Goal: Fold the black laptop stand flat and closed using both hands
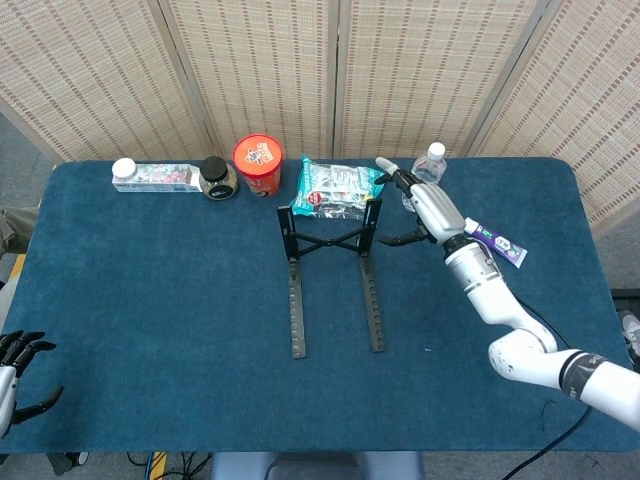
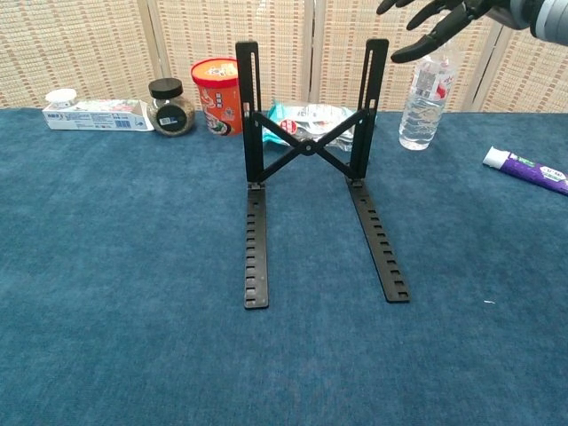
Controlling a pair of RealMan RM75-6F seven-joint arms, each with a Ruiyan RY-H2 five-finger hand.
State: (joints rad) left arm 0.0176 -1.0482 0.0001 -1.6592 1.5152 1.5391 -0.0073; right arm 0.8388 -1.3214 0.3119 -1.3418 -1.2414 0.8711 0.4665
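The black laptop stand [image 1: 332, 262] [image 2: 309, 169] stands unfolded at the table's middle, two slotted rails flat on the cloth and two uprights joined by a cross brace. My right hand [image 1: 422, 208] [image 2: 437, 19] hovers just right of the right upright's top, fingers spread, holding nothing and clear of the stand. My left hand [image 1: 14, 362] hangs off the table's front left corner with its fingers apart and nothing in it.
Along the far edge stand a white carton [image 1: 155, 177], a dark jar [image 1: 217, 179], a red cup [image 1: 258, 165], a teal snack bag [image 1: 338, 187] and a water bottle [image 1: 424, 178]. A toothpaste tube [image 1: 495, 241] lies to the right.
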